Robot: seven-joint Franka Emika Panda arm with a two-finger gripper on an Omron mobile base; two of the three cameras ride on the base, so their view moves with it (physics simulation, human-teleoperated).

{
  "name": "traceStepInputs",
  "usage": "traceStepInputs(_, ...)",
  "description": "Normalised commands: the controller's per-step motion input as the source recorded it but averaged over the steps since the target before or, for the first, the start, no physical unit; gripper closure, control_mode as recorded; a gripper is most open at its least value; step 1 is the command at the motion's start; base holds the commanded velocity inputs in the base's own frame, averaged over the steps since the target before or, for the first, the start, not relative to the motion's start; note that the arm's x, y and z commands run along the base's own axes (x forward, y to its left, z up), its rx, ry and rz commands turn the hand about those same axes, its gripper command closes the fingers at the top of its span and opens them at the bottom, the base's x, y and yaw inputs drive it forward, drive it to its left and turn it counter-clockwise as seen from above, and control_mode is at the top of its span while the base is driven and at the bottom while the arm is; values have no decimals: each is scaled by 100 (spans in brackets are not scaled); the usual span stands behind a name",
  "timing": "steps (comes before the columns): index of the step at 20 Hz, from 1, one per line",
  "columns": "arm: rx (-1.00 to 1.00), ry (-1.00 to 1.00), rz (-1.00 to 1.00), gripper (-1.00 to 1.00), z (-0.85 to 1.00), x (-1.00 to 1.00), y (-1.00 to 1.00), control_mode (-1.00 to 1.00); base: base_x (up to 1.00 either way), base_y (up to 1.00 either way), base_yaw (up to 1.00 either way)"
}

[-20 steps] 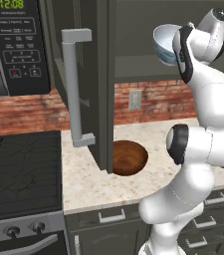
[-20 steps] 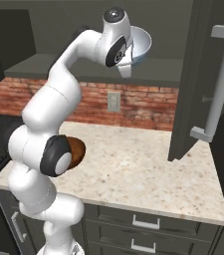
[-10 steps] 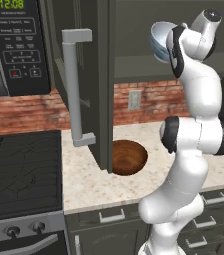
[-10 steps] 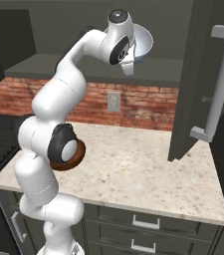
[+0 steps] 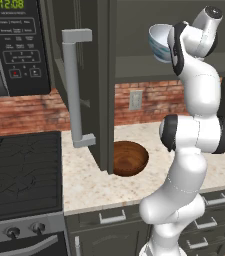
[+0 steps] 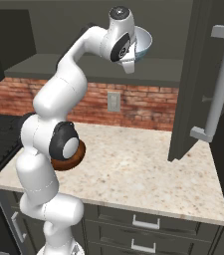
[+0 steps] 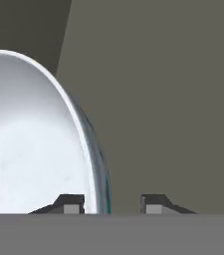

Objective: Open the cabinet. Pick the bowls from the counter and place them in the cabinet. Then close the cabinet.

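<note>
The two-finger gripper (image 7: 108, 204) is up high at the open cabinet, and its dark fingertips (image 7: 69, 203) stand open around the rim of the small white bowl with the pale blue pattern (image 5: 158, 41) — one tip inside the wall, one outside, the thin edge loose between them. In the hand view the bowl's white glazed inside curves off to the left, with the dark inner wall of the cabinet behind it. From the right base view the same bowl (image 6: 139, 44) is at the front of the cabinet's shelf (image 6: 153, 77), open side tilted rather than level.

That looks like glazed ceramic: stiff, smooth, probably slick against the pads and brittle if it knocks the shelf edge. The open grip no longer holds it, so I'd judge it can swing or slip if nudged — a slow, careful move away from the rim seems wise.

The dark grey-green arched-panel cabinet door with its long grey bar handle (image 5: 76, 90) stands swung wide, and its partner (image 6: 218, 84) is open on the other side too. Down on the beige speckled stone counter (image 5: 89, 182) the wider glossy brown wooden bowl (image 5: 129, 157) sits waiting, near the lower edge of the open door. Wood should be lighter and tougher, but the wall is thicker and glossy — again the rim is the place to take it, one finger inside, one outside.
</note>
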Motion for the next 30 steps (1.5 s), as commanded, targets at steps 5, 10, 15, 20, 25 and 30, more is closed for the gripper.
traceStepInputs(5, 0, 0, 0, -100, 0, 0, 0, -100, 0, 0, 0)
traceStepInputs(10, 0, -9, 0, -100, 8, 0, 0, -100, 0, 0, 0)
traceStepInputs(15, 0, -23, 0, -100, 42, 0, 0, -100, 0, 0, 0)
traceStepInputs(20, 0, -5, 0, -100, 3, 0, 0, -100, 0, 0, 0)
traceStepInputs(25, 0, -21, 0, -100, 25, -41, 0, -100, 0, 0, 0)
traceStepInputs(30, 0, -29, 0, -100, 55, -78, 1, -100, 0, 0, 0)
